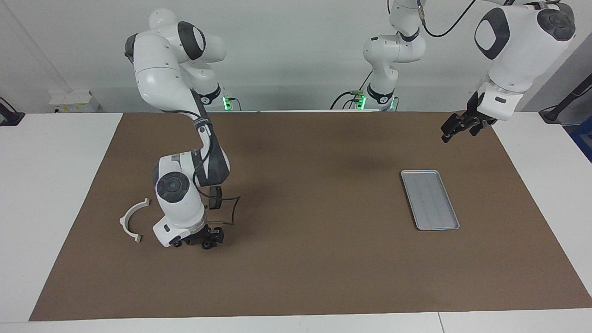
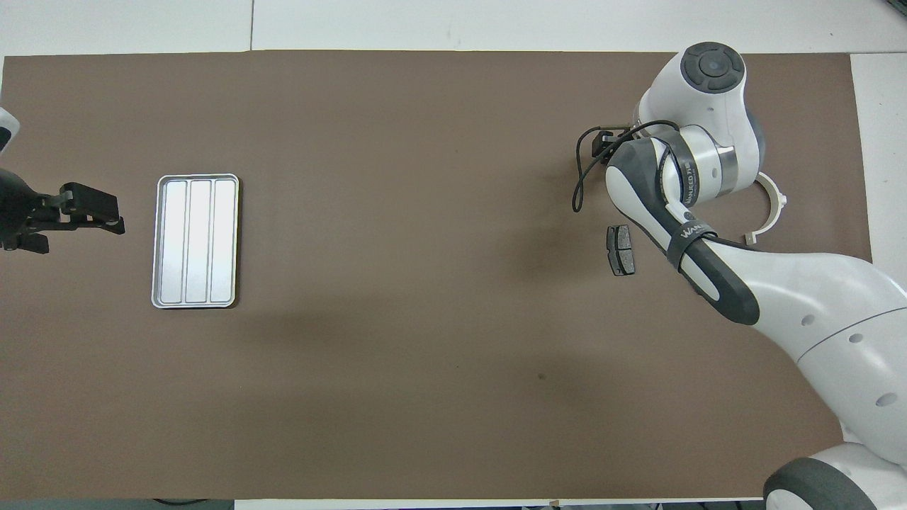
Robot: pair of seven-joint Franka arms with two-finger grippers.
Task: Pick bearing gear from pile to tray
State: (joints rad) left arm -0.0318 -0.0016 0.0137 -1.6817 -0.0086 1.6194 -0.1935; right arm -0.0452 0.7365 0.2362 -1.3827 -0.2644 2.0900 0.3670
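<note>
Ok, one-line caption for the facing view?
Right gripper low at the mat beside the white bracket; left gripper waits raised; tray empty.

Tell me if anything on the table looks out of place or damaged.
Nothing stands out. The tray lies flat and empty near the waiting left gripper. The white bracket and a brake pad lie beside the right arm, whose gripper is down low at the mat.

Brown mat on a white table, with small things at the edges

The flat rectangular brown mat (image 1: 296,277) covers most of the white table top (image 1: 46,185). A small white box (image 1: 74,101) stands at the wall toward the right arm's end, and a black object (image 1: 9,115) lies at the table's edge near it.
</note>
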